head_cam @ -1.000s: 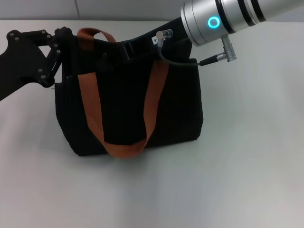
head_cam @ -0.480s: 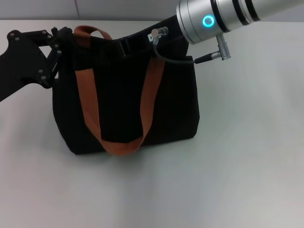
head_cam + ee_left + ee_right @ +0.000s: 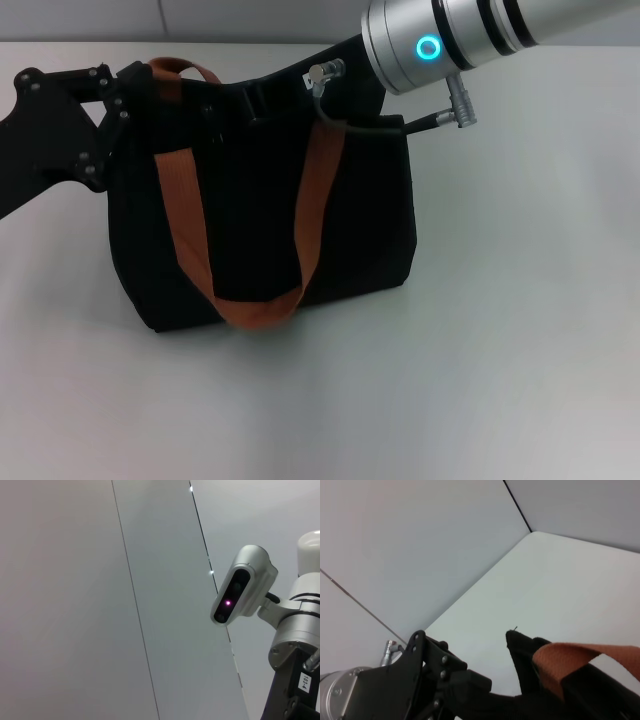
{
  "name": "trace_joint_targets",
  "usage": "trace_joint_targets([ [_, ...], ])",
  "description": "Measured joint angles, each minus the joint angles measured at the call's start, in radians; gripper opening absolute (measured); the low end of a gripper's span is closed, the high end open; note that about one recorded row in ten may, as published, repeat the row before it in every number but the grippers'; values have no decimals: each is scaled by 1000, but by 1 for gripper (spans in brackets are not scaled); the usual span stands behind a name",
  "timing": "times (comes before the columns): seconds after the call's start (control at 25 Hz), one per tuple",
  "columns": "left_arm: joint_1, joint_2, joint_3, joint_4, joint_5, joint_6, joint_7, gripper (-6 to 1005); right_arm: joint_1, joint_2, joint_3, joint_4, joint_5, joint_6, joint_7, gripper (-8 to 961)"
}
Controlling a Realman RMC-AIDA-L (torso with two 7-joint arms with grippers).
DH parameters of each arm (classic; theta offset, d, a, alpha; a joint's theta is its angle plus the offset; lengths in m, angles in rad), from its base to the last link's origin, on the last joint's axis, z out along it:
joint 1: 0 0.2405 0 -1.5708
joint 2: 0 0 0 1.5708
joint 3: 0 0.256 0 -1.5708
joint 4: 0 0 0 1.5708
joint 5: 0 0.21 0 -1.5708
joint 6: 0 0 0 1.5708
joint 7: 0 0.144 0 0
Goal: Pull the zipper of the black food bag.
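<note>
The black food bag (image 3: 260,220) stands on the white table, with its rust-orange strap handles (image 3: 250,305) hanging over the front. My left gripper (image 3: 135,85) is at the bag's top left corner, against the black fabric. My right gripper (image 3: 262,100) reaches in from the upper right and sits on the bag's top edge, between the two strap ends. The zipper is hidden in every view. The right wrist view shows the bag's corner (image 3: 525,655), an orange strap (image 3: 575,660) and my left gripper (image 3: 470,685) beside it.
The white table (image 3: 520,330) stretches around the bag to the front and right. A pale wall (image 3: 250,20) runs behind the table's far edge. The left wrist view shows only the wall and the right arm's wrist camera (image 3: 240,587).
My right arm has moved left along the bag's top edge. The bag's top and right side have shifted a little to the left with it. The left arm has barely moved.
</note>
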Motion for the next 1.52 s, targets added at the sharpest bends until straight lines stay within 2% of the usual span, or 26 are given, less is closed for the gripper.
trace_joint_targets([
  [0.16, 3, 0, -1, -1, 0, 6, 0, 55, -6, 0, -31, -28, -8, 20, 11, 83],
  [0.28, 5, 1, -1, -1, 0, 8, 0, 55, -8, 0, -49, -64, -46, 29, 49, -4],
  [0.88, 13, 8, -3, 1, 0, 11, 0, 57, -24, 0, -106, -220, -260, 34, 255, 0],
  [1.16, 22, 12, -16, 1, -2, 10, 0, 58, -102, 2, -131, -372, -377, 21, 346, 1],
  [1.52, 27, 25, -29, -4, -2, 7, 0, 59, -222, 3, -84, -490, -424, 1, 348, 1],
])
